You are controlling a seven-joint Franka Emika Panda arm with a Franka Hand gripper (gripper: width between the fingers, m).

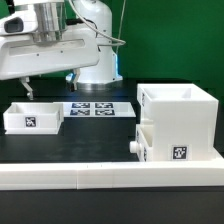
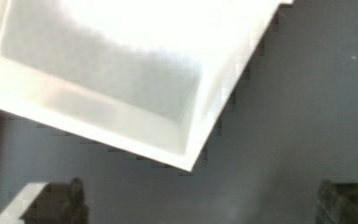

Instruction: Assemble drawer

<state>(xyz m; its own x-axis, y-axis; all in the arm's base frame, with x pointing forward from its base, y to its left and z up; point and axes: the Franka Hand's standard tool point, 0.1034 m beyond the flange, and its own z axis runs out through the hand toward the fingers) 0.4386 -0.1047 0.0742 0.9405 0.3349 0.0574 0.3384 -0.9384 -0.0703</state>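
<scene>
A small shallow white tray [image 1: 32,116] with a square tag on its front lies on the black table at the exterior view's left. My gripper [image 1: 29,88] hangs just off one of its corners, open and empty. In the wrist view the tray [image 2: 123,70] fills the upper part of the picture. My gripper [image 2: 202,205] stands wide, with both fingertips [image 2: 55,203] over dark table. The tall white shell [image 1: 180,118] stands at the exterior view's right. A second knobbed tray [image 1: 141,146] sits partly pushed into the shell's lower side.
The marker board [image 1: 100,108] lies flat at the back between tray and shell. A long low white border wall [image 1: 110,172] runs along the front. The arm's white base [image 1: 98,60] stands behind the marker board.
</scene>
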